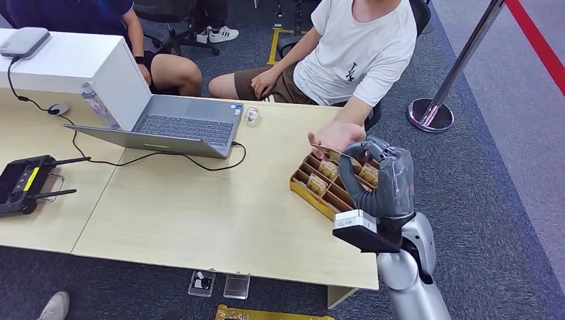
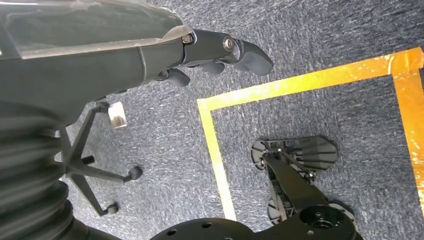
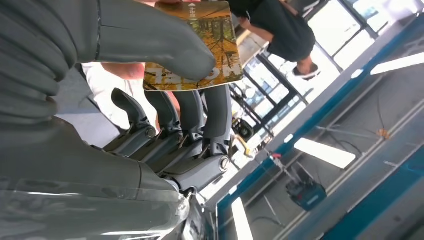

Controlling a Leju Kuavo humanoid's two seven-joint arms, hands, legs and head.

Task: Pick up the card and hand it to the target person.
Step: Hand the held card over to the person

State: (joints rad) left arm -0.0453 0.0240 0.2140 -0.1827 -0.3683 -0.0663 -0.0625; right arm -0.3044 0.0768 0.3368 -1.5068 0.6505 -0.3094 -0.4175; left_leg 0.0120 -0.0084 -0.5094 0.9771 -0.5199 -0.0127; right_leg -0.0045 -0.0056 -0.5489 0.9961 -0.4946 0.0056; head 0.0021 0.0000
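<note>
Head view: we see the pale wooden table filling the left and centre of the frame, with an open laptop in its upper middle and a black controller at the left edge. At the upper right a seated person in a white shirt reaches a hand toward us over the table's right end. Just below that, our right hand is raised at centre right above a brown divided tray of small cards. It pinches the card between thumb and fingers, and the card's far edge meets the person's hand. In the right wrist view the card sits at top centre, its autumn-coloured face pressed under our thick grey thumb, with the darker fingers backing it from beneath. In the left wrist view our left hand hangs over blue carpet crossed by yellow floor tape, fingers loosely curved and apart, holding nothing.
</note>
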